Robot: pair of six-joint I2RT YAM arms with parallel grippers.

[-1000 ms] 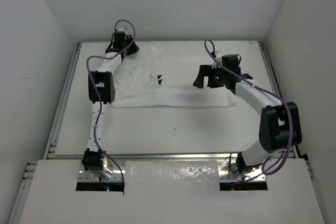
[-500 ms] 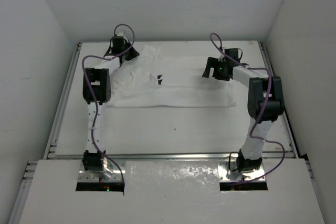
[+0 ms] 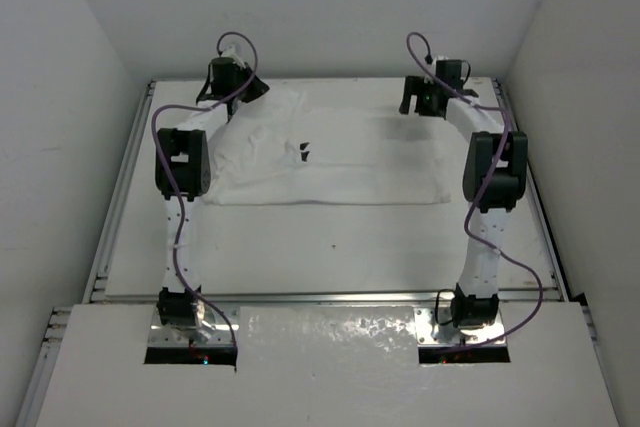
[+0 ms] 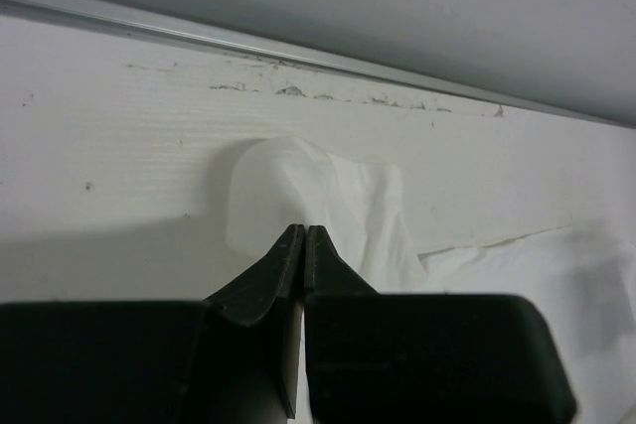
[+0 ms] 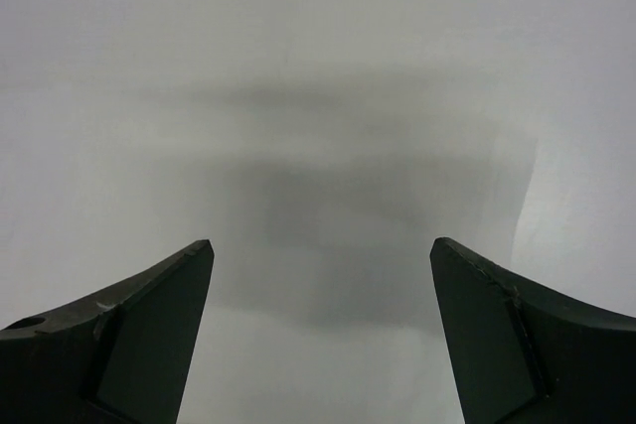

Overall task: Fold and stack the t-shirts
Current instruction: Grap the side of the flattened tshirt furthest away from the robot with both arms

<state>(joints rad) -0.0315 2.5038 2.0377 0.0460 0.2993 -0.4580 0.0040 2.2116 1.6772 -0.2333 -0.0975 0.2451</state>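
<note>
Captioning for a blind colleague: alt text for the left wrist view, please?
The black left gripper, pressed shut, pinches a bunched edge of the white t-shirt lying on the white table. A metal rail runs along the table's far edge.

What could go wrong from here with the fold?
1. Left tool is shut on the shirt only at its very tips; a pull may slip the fabric out.
2. Right tool is open and holds nothing; white cloth on the white table gives little contrast, so it may miss the corner.
3. Lifting with one side held would likely skew the shirt.
</note>
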